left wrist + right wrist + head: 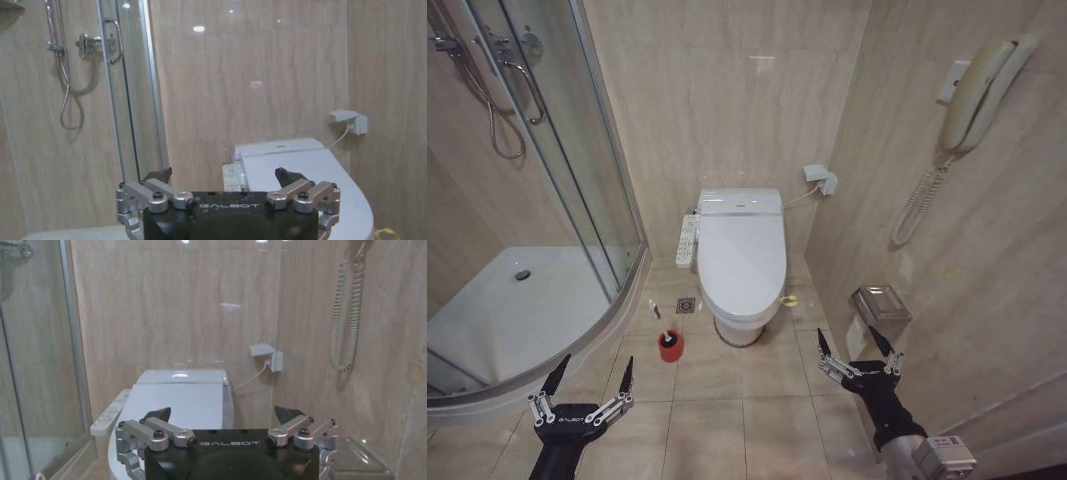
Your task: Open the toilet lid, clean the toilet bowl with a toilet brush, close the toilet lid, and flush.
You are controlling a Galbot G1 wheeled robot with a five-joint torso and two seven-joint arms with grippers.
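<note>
Nearest in the head view, the left gripper and right gripper hover well above the floor, fingers spread, holding nothing. Beyond them the toilet lid lies shut, the toilet brush in its red holder just left.

From the left wrist view, the lid looks glossy, rigid, likely slippery; its front edge seems the best hold.

From the right wrist view, the lid sits between shower glass and wall, with tight room.
</note>
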